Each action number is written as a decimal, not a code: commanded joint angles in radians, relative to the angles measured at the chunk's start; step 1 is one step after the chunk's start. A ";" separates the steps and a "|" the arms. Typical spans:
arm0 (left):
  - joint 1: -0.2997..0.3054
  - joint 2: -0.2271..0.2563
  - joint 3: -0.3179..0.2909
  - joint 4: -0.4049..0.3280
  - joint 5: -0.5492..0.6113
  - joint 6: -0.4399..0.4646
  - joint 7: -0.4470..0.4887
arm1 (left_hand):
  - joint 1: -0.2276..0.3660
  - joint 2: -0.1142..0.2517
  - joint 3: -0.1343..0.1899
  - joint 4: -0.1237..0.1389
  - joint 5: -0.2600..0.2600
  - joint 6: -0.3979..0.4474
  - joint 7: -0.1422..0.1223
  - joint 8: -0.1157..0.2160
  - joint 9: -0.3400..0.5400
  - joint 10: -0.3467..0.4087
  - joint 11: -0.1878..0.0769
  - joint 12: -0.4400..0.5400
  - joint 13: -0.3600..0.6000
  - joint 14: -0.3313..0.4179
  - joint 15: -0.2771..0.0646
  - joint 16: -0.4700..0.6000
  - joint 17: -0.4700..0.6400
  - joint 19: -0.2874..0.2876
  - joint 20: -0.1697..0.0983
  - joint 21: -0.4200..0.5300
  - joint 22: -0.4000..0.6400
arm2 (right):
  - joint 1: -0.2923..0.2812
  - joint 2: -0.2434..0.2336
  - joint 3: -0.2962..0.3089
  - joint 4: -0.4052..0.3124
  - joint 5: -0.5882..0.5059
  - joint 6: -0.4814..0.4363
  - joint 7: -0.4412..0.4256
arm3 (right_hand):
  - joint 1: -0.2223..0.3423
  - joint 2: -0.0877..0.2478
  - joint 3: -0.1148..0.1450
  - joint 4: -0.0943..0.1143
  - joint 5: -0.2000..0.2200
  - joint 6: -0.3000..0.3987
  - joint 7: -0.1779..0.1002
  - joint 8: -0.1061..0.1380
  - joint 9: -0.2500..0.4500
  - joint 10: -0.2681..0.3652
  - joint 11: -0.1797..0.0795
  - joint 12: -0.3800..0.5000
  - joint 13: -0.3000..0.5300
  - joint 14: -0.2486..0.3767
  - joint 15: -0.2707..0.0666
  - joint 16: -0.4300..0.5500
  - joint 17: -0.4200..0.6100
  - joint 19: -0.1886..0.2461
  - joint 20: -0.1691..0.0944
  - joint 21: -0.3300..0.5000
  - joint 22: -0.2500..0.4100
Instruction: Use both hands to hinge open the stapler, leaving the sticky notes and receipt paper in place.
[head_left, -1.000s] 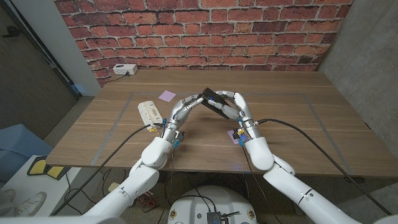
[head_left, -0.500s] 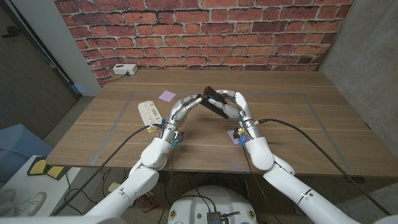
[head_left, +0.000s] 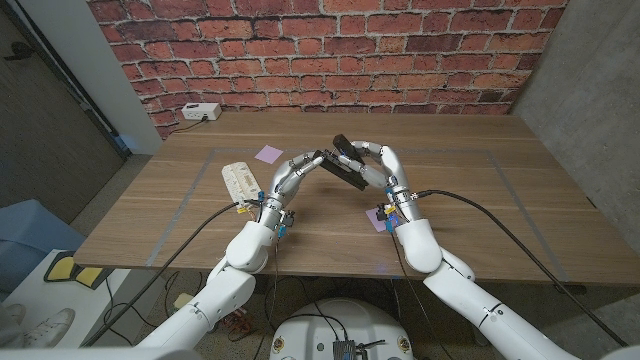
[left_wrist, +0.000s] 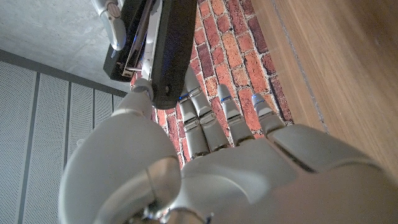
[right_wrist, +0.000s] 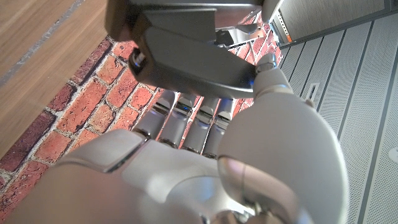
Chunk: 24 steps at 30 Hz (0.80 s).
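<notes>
Two hands grip our stapler (head_left: 347, 163) above the bench (head_left: 480, 215): left hand (head_left: 296, 173) grasping one end, right hand (head_left: 380, 170) the other. We judge hinging underway; next, spread both halves apart, sparing the sticky notes (head_left: 268, 154) left of it.

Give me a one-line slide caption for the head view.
Both hands, left and right, hold the black stapler above the wooden table.

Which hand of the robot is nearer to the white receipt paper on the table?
Left. The left hand grips the stapler just right of the receipt paper; the right hand is beyond the stapler, farther away.
</notes>
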 joint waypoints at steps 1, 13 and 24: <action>0.023 -0.014 -0.016 -0.020 0.026 -0.014 0.053 | 0.166 0.151 0.026 0.021 0.008 0.025 -0.028 0.007 0.011 0.051 -0.052 0.004 0.051 0.045 -0.178 0.023 0.014 0.015 -0.019 0.008 0.002 | -0.015 0.003 0.020 -0.005 0.003 0.009 -0.008 | 0.101 0.109 0.033 0.032 0.004 0.010 -0.009 0.005 0.002 0.038 -0.032 0.007 0.005 0.006 -0.127 -0.006 0.002 0.006 -0.048 0.008 0.005; 0.035 -0.026 -0.025 -0.005 0.001 -0.055 0.042 | 0.199 0.145 0.055 0.027 0.007 0.006 -0.037 0.009 0.042 0.028 -0.042 0.013 0.082 0.204 -0.191 0.071 0.031 0.076 -0.040 0.032 0.009 | -0.028 0.006 0.043 -0.013 0.011 0.027 -0.015 | 0.103 0.107 0.033 0.031 0.004 0.007 -0.011 0.003 0.003 0.034 -0.033 0.006 0.011 0.003 -0.129 -0.014 0.004 0.002 -0.048 0.010 0.005; 0.032 -0.029 -0.028 0.004 -0.014 -0.068 0.024 | 0.251 0.145 -0.044 0.040 0.013 -0.003 -0.061 0.009 0.087 0.025 -0.048 -0.006 0.156 0.211 -0.177 0.371 0.348 0.119 -0.076 0.157 0.141 | -0.043 0.005 0.064 -0.015 0.019 0.033 -0.020 | 0.104 0.109 0.034 0.031 0.004 0.007 -0.011 0.001 0.004 0.033 -0.032 0.003 0.011 0.004 -0.128 -0.019 0.010 0.042 -0.058 0.035 0.012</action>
